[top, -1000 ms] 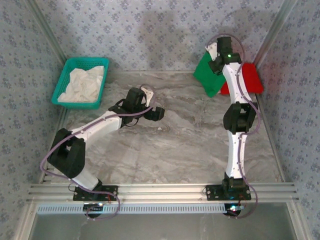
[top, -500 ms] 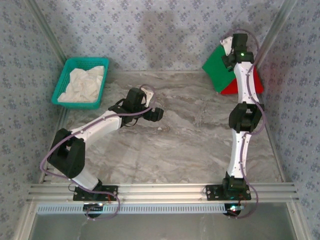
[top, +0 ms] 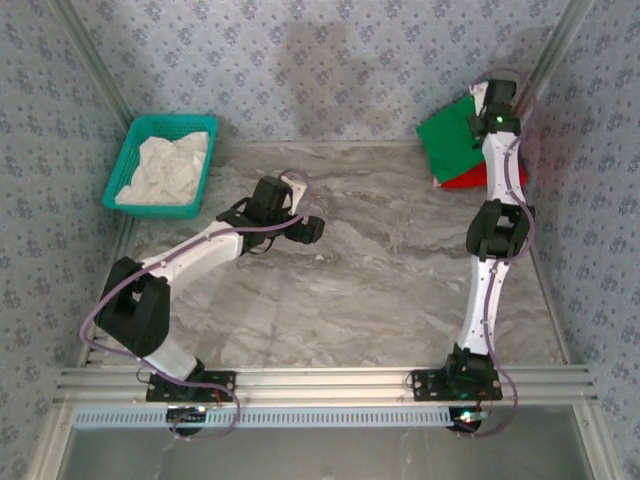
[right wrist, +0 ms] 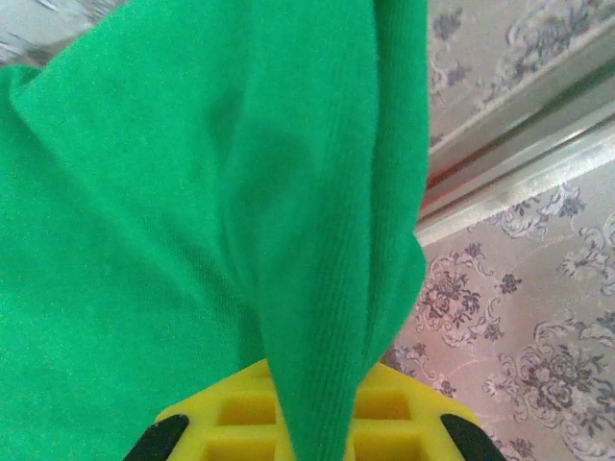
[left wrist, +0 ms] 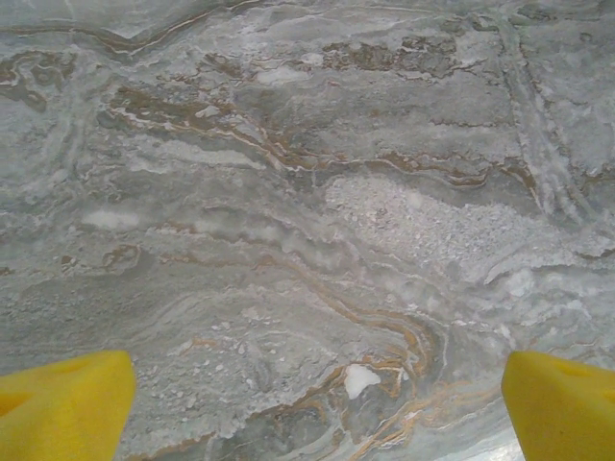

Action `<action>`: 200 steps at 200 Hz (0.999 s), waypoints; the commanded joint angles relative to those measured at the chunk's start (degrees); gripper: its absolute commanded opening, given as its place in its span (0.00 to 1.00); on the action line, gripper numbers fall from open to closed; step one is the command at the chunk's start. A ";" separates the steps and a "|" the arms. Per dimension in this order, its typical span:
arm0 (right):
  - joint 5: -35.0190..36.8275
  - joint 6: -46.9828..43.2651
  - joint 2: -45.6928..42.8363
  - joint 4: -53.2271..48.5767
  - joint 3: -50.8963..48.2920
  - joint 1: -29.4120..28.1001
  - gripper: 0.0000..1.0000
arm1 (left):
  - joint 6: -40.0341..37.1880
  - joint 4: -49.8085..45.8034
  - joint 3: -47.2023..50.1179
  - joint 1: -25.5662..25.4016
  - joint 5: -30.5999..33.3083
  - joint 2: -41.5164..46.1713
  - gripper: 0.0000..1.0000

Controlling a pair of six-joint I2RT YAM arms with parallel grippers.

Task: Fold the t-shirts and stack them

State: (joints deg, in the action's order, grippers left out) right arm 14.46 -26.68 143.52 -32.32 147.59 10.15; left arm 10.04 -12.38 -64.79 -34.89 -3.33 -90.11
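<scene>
The green t-shirt point(top: 450, 133) hangs folded at the table's far right corner, with my right gripper point(top: 497, 100) shut on its upper edge. In the right wrist view the green t-shirt point(right wrist: 192, 192) drapes out from between the yellow fingers point(right wrist: 404, 423) of the right gripper point(right wrist: 307, 427). Under it the red t-shirt point(top: 468, 181) lies on the table, mostly covered, with its near edge showing. My left gripper point(top: 309, 228) hovers over the bare marble near mid-table. In the left wrist view the left gripper point(left wrist: 312, 403) is open, yellow pads point(left wrist: 62, 403) far apart with nothing between them.
A teal mesh basket point(top: 170, 121) with crumpled white cloth point(top: 165, 165) stands at the back left. Patterned walls and metal frame posts point(top: 548, 60) close in the back and sides, tight beside the right gripper. An aluminium rail point(top: 320, 380) runs along the near edge.
My right arm has carried the green t-shirt rightward and back, from beside the red t-shirt to over it in the corner. The left arm has not moved.
</scene>
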 commanded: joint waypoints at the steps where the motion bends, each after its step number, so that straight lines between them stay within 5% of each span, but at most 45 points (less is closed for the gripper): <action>1: 4.38 1.09 1.92 6.30 2.11 1.18 0.10 | -1.38 -1.57 -0.82 0.17 2.49 3.23 0.98; 11: 7.21 0.67 2.65 7.71 2.09 1.44 0.18 | -1.43 -1.83 -0.69 0.17 3.04 3.71 0.98; 22: 12.51 -0.43 3.53 10.21 2.01 1.71 0.58 | -1.40 -2.09 -0.47 0.24 3.70 4.41 0.98; 53: 19.88 -0.92 4.24 12.92 2.09 3.04 0.84 | -1.18 -1.18 2.00 0.50 8.92 7.73 0.98; 86: 26.55 5.72 -1.57 14.10 -4.71 3.17 0.97 | 3.40 5.38 9.05 4.74 14.12 14.71 0.98; 154: 23.39 13.47 -32.46 48.43 -55.50 -0.39 1.00 | 6.73 15.70 24.35 11.24 31.78 28.33 0.98; 200: 21.92 17.74 -51.38 51.65 -80.87 -7.07 1.00 | -0.42 25.25 36.76 18.09 34.10 37.90 0.98</action>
State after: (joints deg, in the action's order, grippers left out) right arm 37.52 -12.88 101.43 13.06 78.00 6.46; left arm 14.24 4.25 -33.52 -18.98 26.87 -57.52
